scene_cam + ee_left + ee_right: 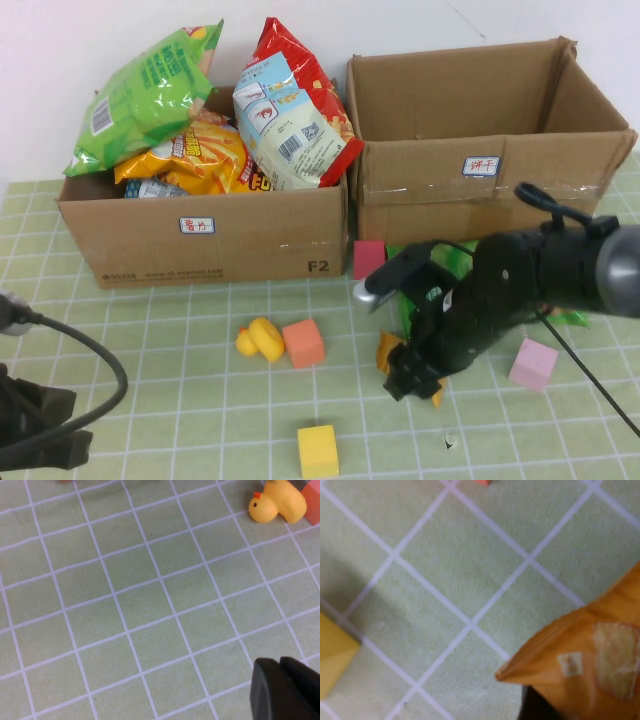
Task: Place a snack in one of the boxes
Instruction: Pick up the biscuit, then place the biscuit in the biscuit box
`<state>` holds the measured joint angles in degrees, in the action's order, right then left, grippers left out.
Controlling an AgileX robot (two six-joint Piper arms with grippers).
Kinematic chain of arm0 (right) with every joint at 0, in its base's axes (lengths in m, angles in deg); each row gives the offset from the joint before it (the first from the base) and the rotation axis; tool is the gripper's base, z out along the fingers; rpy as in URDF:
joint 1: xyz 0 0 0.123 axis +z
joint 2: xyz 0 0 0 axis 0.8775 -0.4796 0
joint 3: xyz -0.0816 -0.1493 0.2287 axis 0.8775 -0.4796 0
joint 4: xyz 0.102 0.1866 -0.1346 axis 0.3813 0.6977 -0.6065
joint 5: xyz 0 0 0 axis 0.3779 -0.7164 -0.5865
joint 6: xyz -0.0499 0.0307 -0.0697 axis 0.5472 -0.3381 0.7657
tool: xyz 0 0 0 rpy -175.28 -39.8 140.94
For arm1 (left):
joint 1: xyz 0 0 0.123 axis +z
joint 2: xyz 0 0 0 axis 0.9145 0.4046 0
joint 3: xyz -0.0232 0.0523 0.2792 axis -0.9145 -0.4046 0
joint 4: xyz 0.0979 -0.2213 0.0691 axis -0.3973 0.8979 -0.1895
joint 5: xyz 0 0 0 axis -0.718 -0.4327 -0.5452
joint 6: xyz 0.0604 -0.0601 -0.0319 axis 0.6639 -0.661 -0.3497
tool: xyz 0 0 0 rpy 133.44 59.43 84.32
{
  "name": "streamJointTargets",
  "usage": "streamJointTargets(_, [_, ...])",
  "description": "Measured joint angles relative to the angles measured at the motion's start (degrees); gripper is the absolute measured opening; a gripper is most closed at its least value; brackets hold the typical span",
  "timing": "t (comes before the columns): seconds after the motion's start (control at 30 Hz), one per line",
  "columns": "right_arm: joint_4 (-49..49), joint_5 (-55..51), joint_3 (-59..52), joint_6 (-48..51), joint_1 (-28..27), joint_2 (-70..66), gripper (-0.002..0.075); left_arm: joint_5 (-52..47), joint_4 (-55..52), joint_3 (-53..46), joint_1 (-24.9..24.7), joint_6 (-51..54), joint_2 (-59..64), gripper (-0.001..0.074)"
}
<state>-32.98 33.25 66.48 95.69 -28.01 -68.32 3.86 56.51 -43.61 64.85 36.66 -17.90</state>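
we see right end effector [412,378] clamped on orange snack packet [388,351]; we'd lift clear, carry far to empty right box [480,170]. left end effector [40,425] parked near left, grip state unclear.

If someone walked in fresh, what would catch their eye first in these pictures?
Probably the left box, heaped with bright snack bags, beside the empty right box. Next, the right gripper low over the table's middle, at the orange snack packet. The left gripper hangs at the near left edge.

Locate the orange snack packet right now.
High view: the snack packet sits right of centre, mostly hidden under the right gripper, between the orange cube and pink cube. The left gripper is parked at the near-left corner.
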Motion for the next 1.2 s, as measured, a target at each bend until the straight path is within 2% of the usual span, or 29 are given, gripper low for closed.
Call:
streamJointTargets(0.3, [-6.30, -8.80, 14.25, -4.91, 0.00, 6.10, 0.0412, 0.64, 0.52, -0.09, 0.00, 0.35, 0.00, -0.0001])
streamJointTargets(0.4, [-12.75, -8.74, 21.01, -9.12, 0.00, 8.10, 0.0412, 3.95, 4.29, -0.09, 0.00, 0.35, 0.26, -0.0001])
streamJointTargets(0.5, [-24.76, -6.72, 27.25, -19.73, -0.41, 8.33, 0.0411, 7.25, 10.15, 1.21, 0.00, 2.23, 2.59, -0.0001])
streamJointTargets(0.67, [-40.99, -0.83, 33.23, -39.39, -3.94, 6.88, 0.0411, 6.02, 16.08, 7.11, 0.00, 8.52, 11.16, -0.0001])
streamJointTargets(0.87, [-49.43, 12.91, 33.76, -59.43, -10.29, 0.45, 0.0411, 2.57, 19.67, 11.60, 0.00, 14.59, 20.29, -0.0001])
streamJointTargets(0.97, [-50.14, 14.42, 34.92, -70.46, -12.48, -4.44, 0.0415, 2.04, 23.51, 11.73, 0.00, 18.54, 20.82, -0.0001])
streamJointTargets(1.07, [-50.34, 9.87, 38.06, -78.14, -13.54, -9.00, 0.0490, 1.95, 26.39, 11.86, 0.00, 21.15, 20.82, -0.0001])
streamJointTargets(1.2, [-50.24, 2.15, 42.78, -80.81, -13.63, -12.08, 0.0597, 1.95, 27.34, 11.86, 0.00, 22.56, 20.82, -0.0001])
